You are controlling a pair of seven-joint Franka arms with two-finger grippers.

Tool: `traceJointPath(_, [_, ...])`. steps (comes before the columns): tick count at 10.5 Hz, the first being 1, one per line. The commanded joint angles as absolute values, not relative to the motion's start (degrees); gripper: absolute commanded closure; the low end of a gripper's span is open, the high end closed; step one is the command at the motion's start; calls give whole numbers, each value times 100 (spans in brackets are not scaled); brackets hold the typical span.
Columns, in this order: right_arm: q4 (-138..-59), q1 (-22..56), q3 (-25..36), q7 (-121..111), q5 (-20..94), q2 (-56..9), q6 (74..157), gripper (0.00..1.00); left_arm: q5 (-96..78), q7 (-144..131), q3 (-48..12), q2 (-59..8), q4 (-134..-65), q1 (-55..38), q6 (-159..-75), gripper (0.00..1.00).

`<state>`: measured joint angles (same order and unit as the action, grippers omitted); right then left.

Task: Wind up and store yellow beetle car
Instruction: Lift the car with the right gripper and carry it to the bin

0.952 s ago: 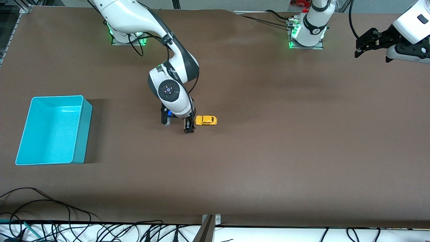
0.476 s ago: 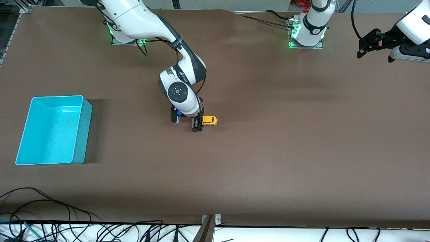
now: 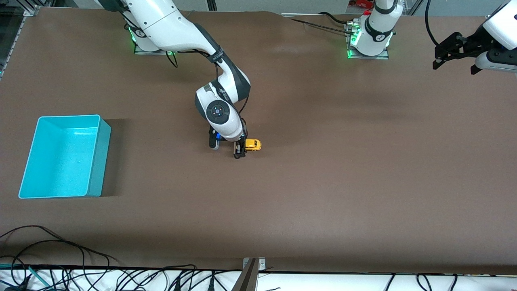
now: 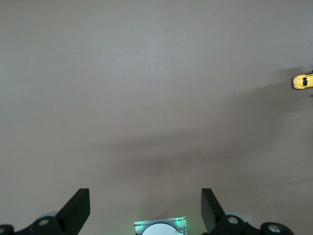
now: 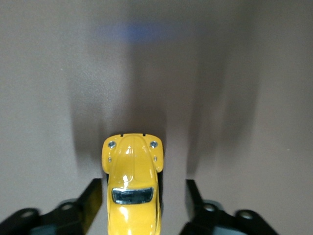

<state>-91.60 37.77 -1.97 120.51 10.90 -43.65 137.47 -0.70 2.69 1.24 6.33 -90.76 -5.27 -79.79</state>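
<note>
Yellow beetle car (image 3: 253, 144) on its wheels on the brown table (image 3: 343, 169), roughly mid-table, well apart from the turquoise bin (image 3: 64, 157) at the right arm's end. Right gripper (image 3: 240, 150) down at table level, straddling the car's end toward the bin. In the right wrist view, car (image 5: 131, 188) between the two black fingers (image 5: 92, 200), gaps visible on both sides, jaws spread, nothing grasped. Car's other end pokes out toward the left arm's end of the table. Bin empty. Left gripper (image 3: 455, 52) up in the air over the left arm's end of the table, waiting, fingers (image 4: 77, 209) spread wide, holding nothing. Car also in left wrist view (image 4: 302, 81), far off.
</note>
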Motion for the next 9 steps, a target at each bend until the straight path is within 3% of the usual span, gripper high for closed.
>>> traceJointPath(1, [-9035,3902,-176,12146,1178,-4447,13825,81,18,246,123,536,-8868,-536,-7840,0])
traceJointPath(5, [-8878,3885,-141,11893,1073,-4238,13546,86,18,237,123,536,-8868,-536,-7840,0])
traceJointPath(9, [-7896,3622,227,10832,1046,-3999,11563,86,18,246,114,536,-8868,-536,-7840,0])
